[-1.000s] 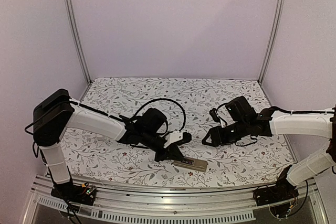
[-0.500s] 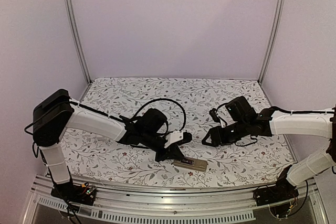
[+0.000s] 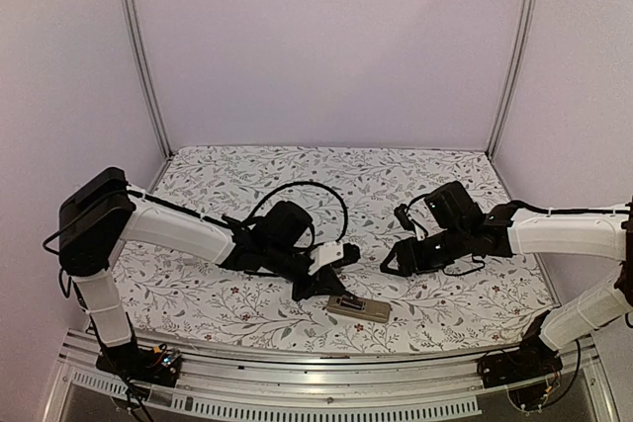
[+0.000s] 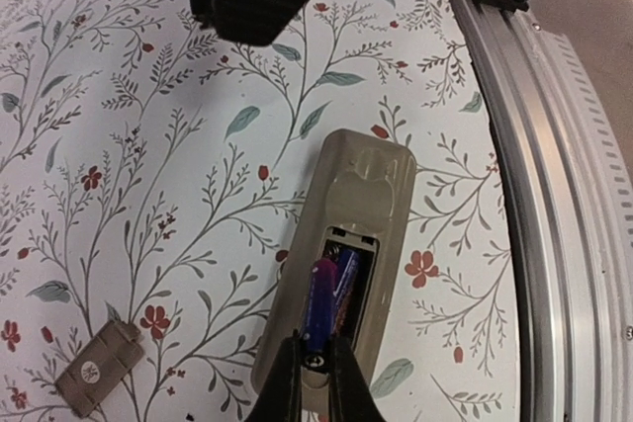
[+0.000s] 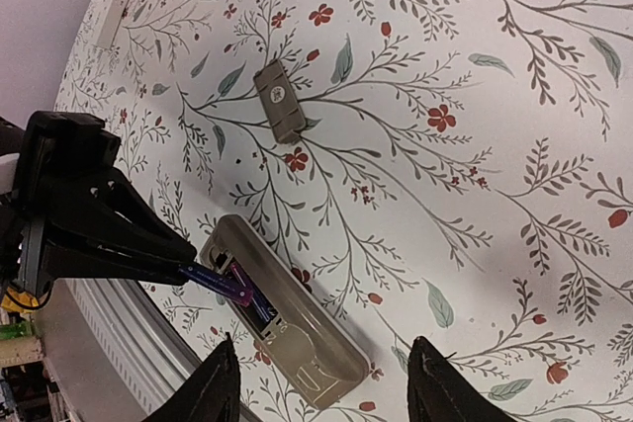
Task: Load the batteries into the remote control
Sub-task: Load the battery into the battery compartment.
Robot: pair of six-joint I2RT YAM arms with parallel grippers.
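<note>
The left end effector (image 4: 315, 371) pinches a battery (image 4: 318, 301), tilted into the open compartment of the remote control (image 4: 367, 183), beside another battery (image 4: 346, 274). The right end effector (image 5: 322, 368) hangs half-open and empty. The round emblem on the loose cover (image 5: 279, 101) is unreadable.

Black left gripper (image 4: 315, 355), pinching slim purple cylindrical battery (image 4: 319, 298), draws slightly left and far, above beige rectangular plastic remote control (image 3: 359, 308)
</note>
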